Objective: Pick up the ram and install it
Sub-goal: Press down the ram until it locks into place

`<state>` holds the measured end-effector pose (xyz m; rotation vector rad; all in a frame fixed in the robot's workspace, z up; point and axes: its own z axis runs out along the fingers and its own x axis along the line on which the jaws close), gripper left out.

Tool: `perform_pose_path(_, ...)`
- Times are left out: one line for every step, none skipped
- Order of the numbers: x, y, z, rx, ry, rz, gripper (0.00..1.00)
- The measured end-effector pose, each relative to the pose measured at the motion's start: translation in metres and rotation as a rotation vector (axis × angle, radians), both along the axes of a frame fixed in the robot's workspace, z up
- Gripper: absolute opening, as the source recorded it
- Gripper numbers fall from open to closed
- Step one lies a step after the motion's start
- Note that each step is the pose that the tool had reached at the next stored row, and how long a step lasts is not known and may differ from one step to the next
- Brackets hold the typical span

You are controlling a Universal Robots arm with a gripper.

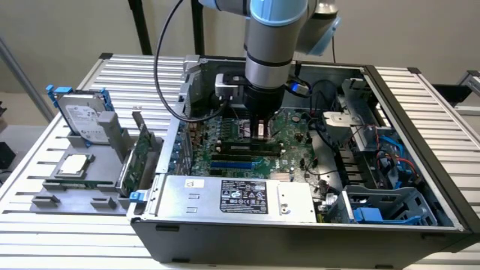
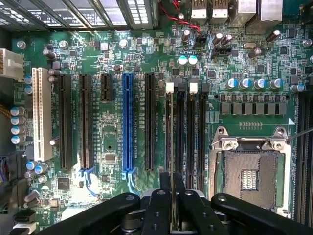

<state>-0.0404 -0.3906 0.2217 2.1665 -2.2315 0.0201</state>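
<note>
Fingers (image 2: 172, 205) are closed on the ram (image 2: 171, 147), as far as I can tell from the wrist view: the two black tips press together on a thin stick seen edge-on. I am looking down from the wrist at the motherboard (image 2: 112, 127). The ram runs straight out ahead of the fingers, and its long side lines up with the black memory slots (image 2: 190, 132) right under it. It sits over or in the first slot with the white clips (image 2: 169, 87); I cannot tell if it is pushed all the way in.

In the exterior view, going from its left, I see a hard drive (image 1: 81, 121) and a green card (image 1: 135, 160) standing in a grey holder on the tabletop (image 1: 45, 236), well away from the fingers. Next comes the open computer case (image 1: 420, 140), with my arm (image 1: 274, 50) reaching straight down into it. The power supply (image 1: 240, 197) has a white and black label, but I cannot read its words.
</note>
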Motion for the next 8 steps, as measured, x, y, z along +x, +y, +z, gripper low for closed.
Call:
perform_pose_path(0.0000,0.0000,-0.0001,-0.0002,0.0001,0.000,1.00)
perform_pose_path(0.0000,0.0000,0.0000,-0.0003,0.0001,0.000,1.00)
perform_pose_path(0.0000,0.0000,-0.0001,-0.0003,0.0001,0.000,1.00)
perform_pose_path(0.0000,0.0000,-0.0001,-0.0001,0.0000,0.000,1.00)
perform_pose_path(0.0000,0.0000,0.0003,0.0000,0.0000,0.000,1.00)
perform_pose_path(0.0000,0.0000,0.0017,0.0009,0.0006,0.000,1.00)
perform_pose_path(0.0000,0.0000,0.0041,0.0020,0.0013,0.000,1.00)
perform_pose_path(0.0000,0.0000,0.0066,0.0032,0.0021,0.000,1.00)
